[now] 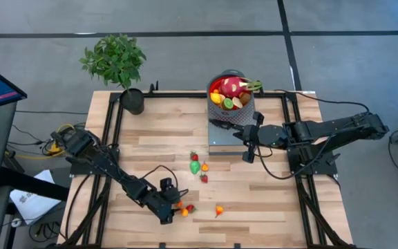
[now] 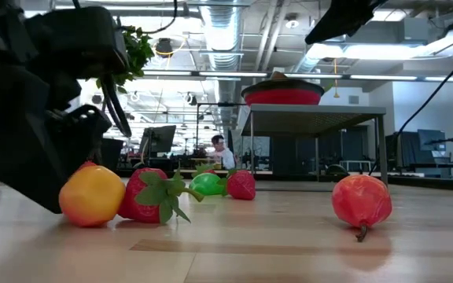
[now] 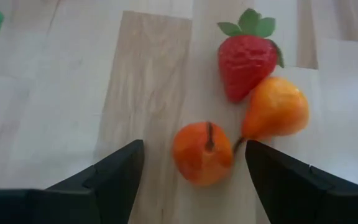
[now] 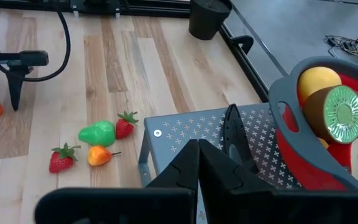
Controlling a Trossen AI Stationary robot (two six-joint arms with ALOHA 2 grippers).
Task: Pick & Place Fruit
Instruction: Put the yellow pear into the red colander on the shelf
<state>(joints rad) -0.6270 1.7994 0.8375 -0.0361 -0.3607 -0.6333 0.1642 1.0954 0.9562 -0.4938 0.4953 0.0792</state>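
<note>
left gripper (image 3: 194, 165) open astride orange fruit (image 3: 202, 154), strawberry (image 3: 246, 65) just beyond

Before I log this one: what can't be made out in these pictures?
- Low view: the left hand is a dark blur cut off by the edge; no grip detail.
- High view: the fruit by the left hand are too small to show fine detail.
- Right wrist view: the bowl runs off the edge, so its full contents are hidden.
- Low view: the bowl's inside is hidden by its rim.

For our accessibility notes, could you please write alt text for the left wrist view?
The left gripper is open, its two dark fingers on either side of a small orange fruit on the wooden table. Touching that fruit is an orange pear, with a strawberry beyond.
</note>
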